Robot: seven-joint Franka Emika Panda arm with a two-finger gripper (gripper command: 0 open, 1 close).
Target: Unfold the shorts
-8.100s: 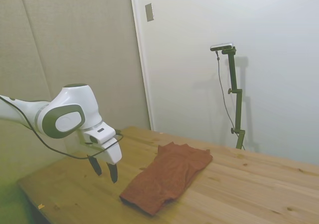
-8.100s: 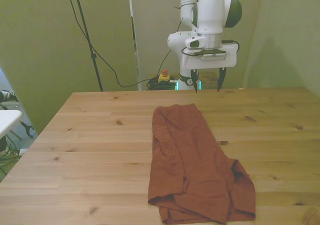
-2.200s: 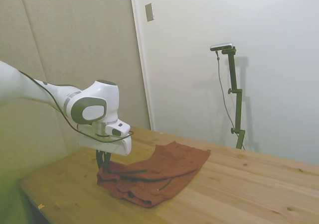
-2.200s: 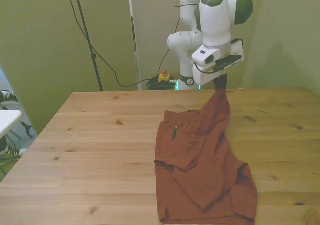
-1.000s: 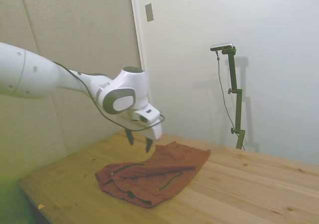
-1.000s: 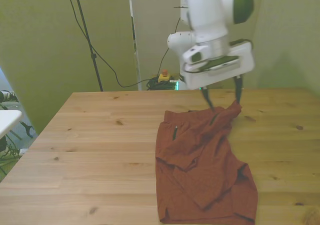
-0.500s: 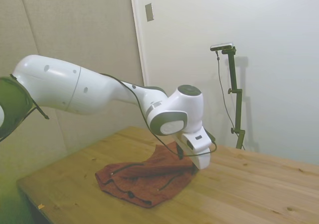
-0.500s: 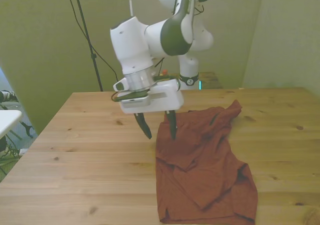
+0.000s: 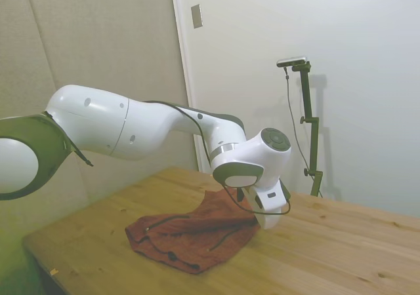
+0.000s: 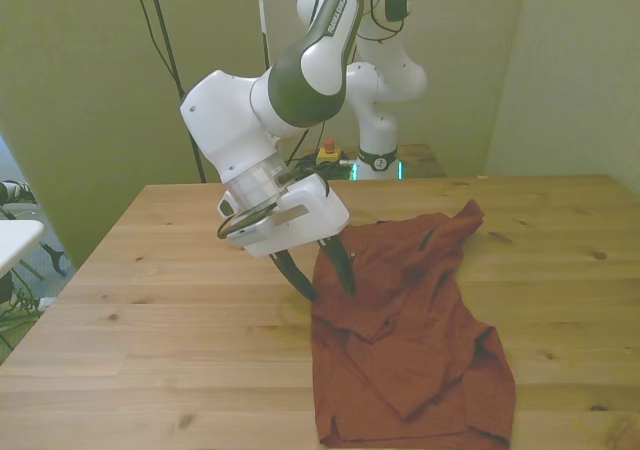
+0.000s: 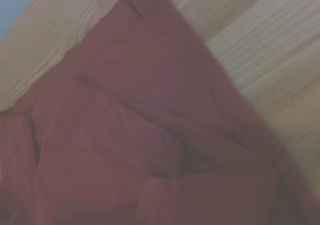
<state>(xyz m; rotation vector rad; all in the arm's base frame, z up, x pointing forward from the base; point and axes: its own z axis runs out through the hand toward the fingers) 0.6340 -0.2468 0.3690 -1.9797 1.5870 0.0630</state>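
On the table point(image 10: 150, 300), toward the front view's right half, lie the shorts point(image 10: 405, 340), rust-red, limp and wrinkled, with several layers overlapping. In the front view they run from a raised, peaked corner near the far side down to a wider, flatter hem close to the near edge. Thin dark cord or seam lines cross the cloth; in the side view point(image 9: 193, 233) two such lines show along the folds, and the heap looks bunched and thicker at the end nearer the picture's left. The wrist view point(image 11: 150, 150) is soft and blurred, filled with red cloth and its creases, with bare wood grain beside it.

The gripper point(image 10: 322, 273) hangs over the shorts' edge on the front view's left, tilted, its two dark fingers point(image 10: 297, 276) spread apart with nothing between them. One finger points down just off the cloth above bare wood, the other over the cloth itself; whether either tip touches cannot be told. In the side view the gripper point(image 9: 252, 208) is mostly hidden behind the white wrist, low over the far end of the shorts.

The arm point(image 10: 290, 80) bends down from above, a dark cable looped around the wrist.
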